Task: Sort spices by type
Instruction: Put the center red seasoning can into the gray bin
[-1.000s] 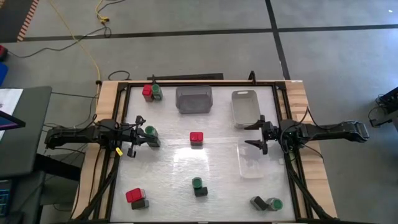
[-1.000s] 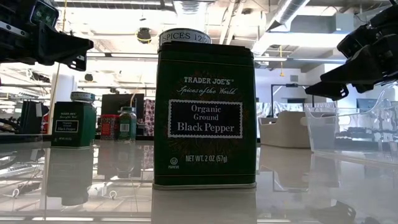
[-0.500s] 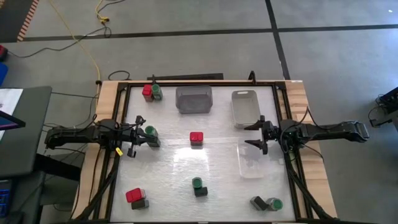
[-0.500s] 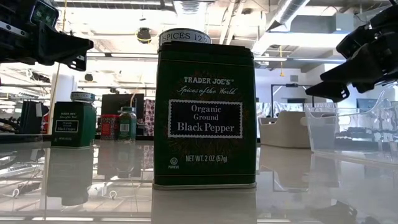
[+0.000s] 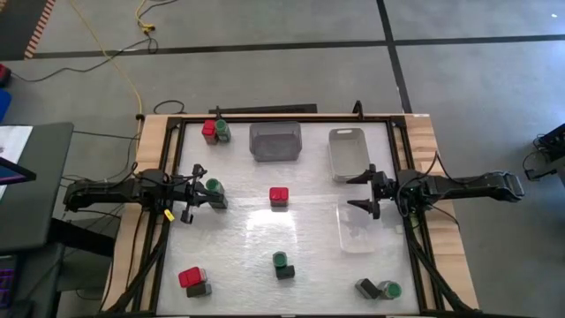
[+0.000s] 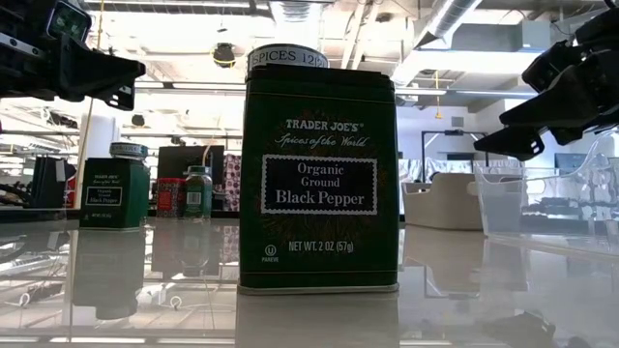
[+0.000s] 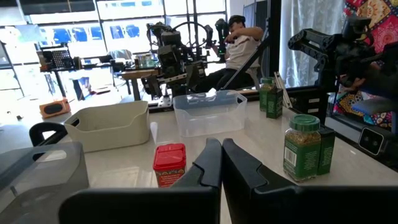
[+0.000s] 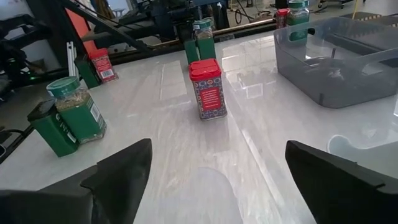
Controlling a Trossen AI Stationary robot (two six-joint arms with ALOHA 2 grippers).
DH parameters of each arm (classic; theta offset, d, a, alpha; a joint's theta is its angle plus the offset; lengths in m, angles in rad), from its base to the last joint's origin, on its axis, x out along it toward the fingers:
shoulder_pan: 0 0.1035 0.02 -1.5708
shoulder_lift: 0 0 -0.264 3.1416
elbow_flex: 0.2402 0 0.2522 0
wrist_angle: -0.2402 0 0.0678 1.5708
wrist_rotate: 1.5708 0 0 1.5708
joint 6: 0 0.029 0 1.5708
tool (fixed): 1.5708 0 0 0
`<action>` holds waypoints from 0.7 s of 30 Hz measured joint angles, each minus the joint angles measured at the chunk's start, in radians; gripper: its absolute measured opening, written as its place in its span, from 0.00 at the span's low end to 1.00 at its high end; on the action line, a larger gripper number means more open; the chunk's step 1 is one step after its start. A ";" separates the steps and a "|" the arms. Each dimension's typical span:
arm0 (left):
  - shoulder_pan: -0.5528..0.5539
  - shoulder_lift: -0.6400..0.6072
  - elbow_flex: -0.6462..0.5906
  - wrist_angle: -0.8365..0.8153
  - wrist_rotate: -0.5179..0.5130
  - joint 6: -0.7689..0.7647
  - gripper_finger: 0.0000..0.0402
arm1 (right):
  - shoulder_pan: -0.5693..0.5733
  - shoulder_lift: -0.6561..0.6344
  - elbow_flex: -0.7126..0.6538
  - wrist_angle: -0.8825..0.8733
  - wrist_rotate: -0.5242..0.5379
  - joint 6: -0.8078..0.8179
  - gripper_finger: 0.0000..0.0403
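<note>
The left gripper (image 5: 196,202) is held above the left edge of the table (image 5: 300,238), its fingers (image 7: 214,163) pressed together with nothing between them. Just beside its tip a green-lidded jar (image 5: 212,186) and a dark tin (image 5: 218,201) are seen standing together on the table, apart from the fingers.

The right gripper (image 5: 364,193) is held above the right side of the table, its jaws spread wide and empty, at the far end of a clear tray (image 5: 357,227) that lies along the right edge.

A lone red-topped tin (image 5: 279,196) is placed near the middle of the table. At the far left corner a red-topped tin (image 5: 209,130) and a green-lidded jar (image 5: 222,132) are set touching. At the near left corner a red-topped tin (image 5: 190,277) is set against a dark tin (image 5: 199,289). Toward the near edge, about midway, a green-lidded jar (image 5: 280,259) is paired with a black pepper tin (image 5: 284,271), which fills the low view. At the near right corner a dark tin (image 5: 366,286) and a green-lidded jar (image 5: 388,289) are found standing side by side.

A grey tray (image 5: 275,141) and a white tray (image 5: 347,147) are placed along the far edge.
</note>
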State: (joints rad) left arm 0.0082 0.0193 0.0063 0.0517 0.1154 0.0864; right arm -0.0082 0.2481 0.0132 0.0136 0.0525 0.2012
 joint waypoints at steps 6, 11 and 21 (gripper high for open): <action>0.000 0.000 0.000 0.000 0.000 0.000 0.00 | 0.000 0.000 0.000 -0.003 0.000 0.000 0.97; 0.000 0.000 0.000 0.000 0.000 0.000 0.00 | 0.000 0.000 0.000 -0.004 0.000 0.000 0.97; 0.000 0.000 0.000 0.000 0.000 0.000 0.00 | 0.000 0.000 0.000 -0.005 0.000 0.000 0.97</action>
State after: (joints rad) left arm 0.0079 0.0193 0.0063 0.0520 0.1150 0.0861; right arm -0.0082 0.2481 0.0132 0.0082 0.0526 0.2016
